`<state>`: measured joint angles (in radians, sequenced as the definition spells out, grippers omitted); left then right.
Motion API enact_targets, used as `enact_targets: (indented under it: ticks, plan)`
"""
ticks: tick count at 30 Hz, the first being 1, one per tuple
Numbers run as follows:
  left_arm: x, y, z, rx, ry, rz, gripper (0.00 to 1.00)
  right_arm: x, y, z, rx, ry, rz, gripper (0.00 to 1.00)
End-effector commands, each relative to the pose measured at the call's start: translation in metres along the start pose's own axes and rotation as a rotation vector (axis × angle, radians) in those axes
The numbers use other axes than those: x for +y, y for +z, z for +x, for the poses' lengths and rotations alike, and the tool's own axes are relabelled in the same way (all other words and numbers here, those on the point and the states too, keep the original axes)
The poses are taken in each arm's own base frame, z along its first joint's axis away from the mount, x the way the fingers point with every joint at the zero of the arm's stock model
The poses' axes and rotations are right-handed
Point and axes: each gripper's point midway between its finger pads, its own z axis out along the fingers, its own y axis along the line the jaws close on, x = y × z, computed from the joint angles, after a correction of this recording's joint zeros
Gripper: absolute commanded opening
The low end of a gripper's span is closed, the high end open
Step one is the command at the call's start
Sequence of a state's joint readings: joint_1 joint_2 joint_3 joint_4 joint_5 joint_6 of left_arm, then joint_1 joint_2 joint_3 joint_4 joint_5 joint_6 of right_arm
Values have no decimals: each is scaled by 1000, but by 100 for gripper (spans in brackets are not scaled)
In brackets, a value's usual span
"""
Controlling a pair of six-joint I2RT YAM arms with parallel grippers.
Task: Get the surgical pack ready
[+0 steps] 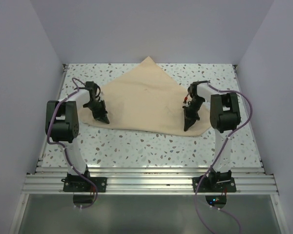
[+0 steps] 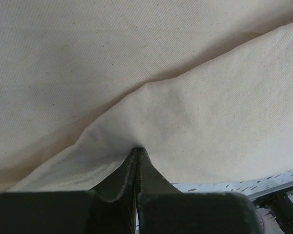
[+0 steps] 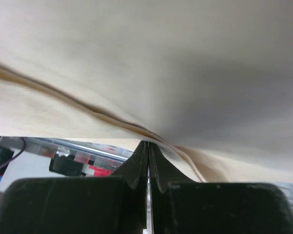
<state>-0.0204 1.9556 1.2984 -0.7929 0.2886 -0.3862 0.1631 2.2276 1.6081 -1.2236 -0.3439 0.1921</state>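
Observation:
The surgical pack (image 1: 146, 100) is a wide beige-tan sheet spread on the speckled table, one corner pointing to the back wall. My left gripper (image 1: 104, 120) is shut on the sheet's near-left edge. In the left wrist view the cloth (image 2: 195, 112) puckers at the closed tips of the left gripper (image 2: 136, 151), with a fold running across above them. My right gripper (image 1: 187, 127) is shut on the near-right edge. In the right wrist view the cloth (image 3: 161, 58) is lifted, and its creases meet at the tips of the right gripper (image 3: 148, 144).
The speckled table (image 1: 136, 146) shows in front of the sheet and at both sides. An aluminium rail (image 1: 146, 183) carrying the arm bases runs along the near edge. Pale walls close in the left, right and back.

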Motion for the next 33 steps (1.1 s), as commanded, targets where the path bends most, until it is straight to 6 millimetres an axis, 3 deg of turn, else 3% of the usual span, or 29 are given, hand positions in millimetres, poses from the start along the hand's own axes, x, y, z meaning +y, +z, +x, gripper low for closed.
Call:
enact_targets:
  ticks: [1,3,7,8,12,18,23,29,33]
  plan:
    - [25,7,-6,-38,-9,-90,0,-37,-22,0,-90,26,212,0]
    - [23,0,-8,-63,-3,-85,0,-18,-31,2,-107,13,121,0]
    - [15,-23,-13,-127,15,-65,0,39,-58,20,-156,-97,-44,0]
    - [13,-27,-14,-137,19,-60,0,59,-56,31,-127,-135,-95,0]
    - [5,-36,-14,-156,30,-26,2,86,-42,48,-73,-160,-212,0]
    - [21,-17,-10,-96,-16,-37,0,60,-2,38,-15,-98,-208,0]
    - [42,-6,-11,-76,-61,-72,0,22,18,27,-9,-3,-178,0]
    - [62,1,-14,-73,-91,-135,0,-25,15,31,-27,96,-115,0]
    - [72,-16,-24,-147,-86,-208,0,-51,-3,39,-69,113,-23,0]
